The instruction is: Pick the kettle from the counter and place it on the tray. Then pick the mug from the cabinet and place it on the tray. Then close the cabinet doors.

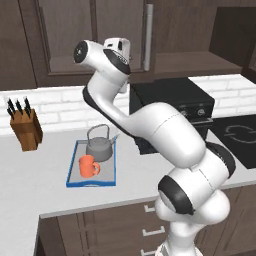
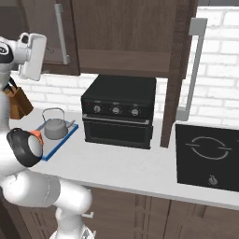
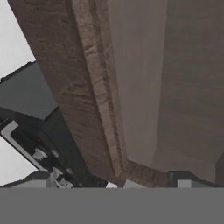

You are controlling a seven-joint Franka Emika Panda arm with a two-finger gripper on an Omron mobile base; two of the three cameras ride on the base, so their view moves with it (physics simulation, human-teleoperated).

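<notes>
On the light grey-white bench: one flat blue-rimmed grey tray, landmark here. Inside it, near edge, one small orange cylindrical mug; just behind, one squat grey metal kettle, wire handle arched. High above the tray, pincer spread apart, empty, before the dark brown wood cabinet.

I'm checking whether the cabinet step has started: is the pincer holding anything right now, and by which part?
Nothing is held. The pincer is open, up by the dark brown wood wall cabinet; the small orange mug sits on the blue-rimmed tray.
</notes>
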